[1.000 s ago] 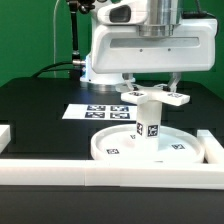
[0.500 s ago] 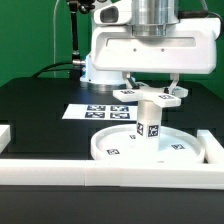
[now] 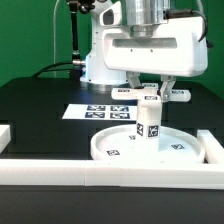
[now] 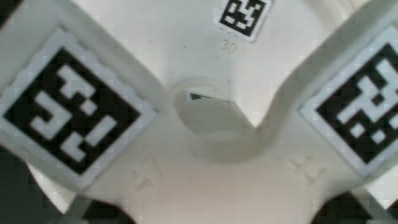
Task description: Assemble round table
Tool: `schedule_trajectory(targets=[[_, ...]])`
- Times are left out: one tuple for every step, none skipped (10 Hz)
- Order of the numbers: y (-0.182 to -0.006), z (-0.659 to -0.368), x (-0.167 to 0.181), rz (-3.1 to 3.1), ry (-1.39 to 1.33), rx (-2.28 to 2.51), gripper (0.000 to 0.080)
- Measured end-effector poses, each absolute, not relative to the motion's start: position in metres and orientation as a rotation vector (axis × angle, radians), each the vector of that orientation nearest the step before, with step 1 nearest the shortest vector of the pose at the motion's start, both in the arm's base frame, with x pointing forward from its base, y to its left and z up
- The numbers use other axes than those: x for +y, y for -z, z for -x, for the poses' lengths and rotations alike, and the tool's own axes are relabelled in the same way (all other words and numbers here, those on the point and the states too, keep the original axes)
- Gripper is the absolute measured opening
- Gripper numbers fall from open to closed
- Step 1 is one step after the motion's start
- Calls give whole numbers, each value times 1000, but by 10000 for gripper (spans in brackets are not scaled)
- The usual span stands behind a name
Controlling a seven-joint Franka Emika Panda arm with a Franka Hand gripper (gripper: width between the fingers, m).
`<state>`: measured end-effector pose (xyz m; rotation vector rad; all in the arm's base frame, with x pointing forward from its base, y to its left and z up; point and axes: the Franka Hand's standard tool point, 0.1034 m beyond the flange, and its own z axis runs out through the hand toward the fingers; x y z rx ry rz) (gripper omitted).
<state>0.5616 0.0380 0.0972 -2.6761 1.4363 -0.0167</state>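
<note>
The large rimmed round disc (image 3: pixel 108 151) lies flat on the black table near the front. The short thick cylinder (image 3: pixel 149 122) stands upright at its middle. The flat cross-shaped piece (image 3: pixel 151 94) sits level on top of the cylinder. My gripper (image 3: pixel 153 88) comes straight down over it, with one finger on each side, shut on the cross-shaped piece. In the wrist view the cross-shaped piece (image 4: pixel 210 150) fills the picture, with two tagged arms spread apart. The fingertips are not clear there.
The marker board (image 3: pixel 92 111) lies behind the disc. White border bars run along the front (image 3: pixel 100 176), the exterior view's left (image 3: pixel 7 136) and the exterior view's right (image 3: pixel 212 146). The robot's white base (image 3: pixel 98 62) stands at the back.
My hand has turned about its vertical axis and the cross-shaped piece has turned with it on the cylinder. The disc and cylinder have stayed in place.
</note>
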Motion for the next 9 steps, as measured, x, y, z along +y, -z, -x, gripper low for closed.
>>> schedule_trajectory(targets=[[-97, -562, 38, 2621, 9, 1526, 451], [-97, -562, 38, 2584, 5, 1587, 452], [-97, -562, 38, 2536, -1, 1658, 452], [-97, -562, 38, 2489, -6, 1726, 452], [-97, -562, 37, 2461, -11, 1759, 452], [-97, -563, 37, 2315, -6, 1916, 452], [-97, -563, 37, 2211, 5, 2009, 452], [-97, -563, 38, 2165, 13, 2054, 452], [-97, -563, 38, 2005, 7, 2198, 452]])
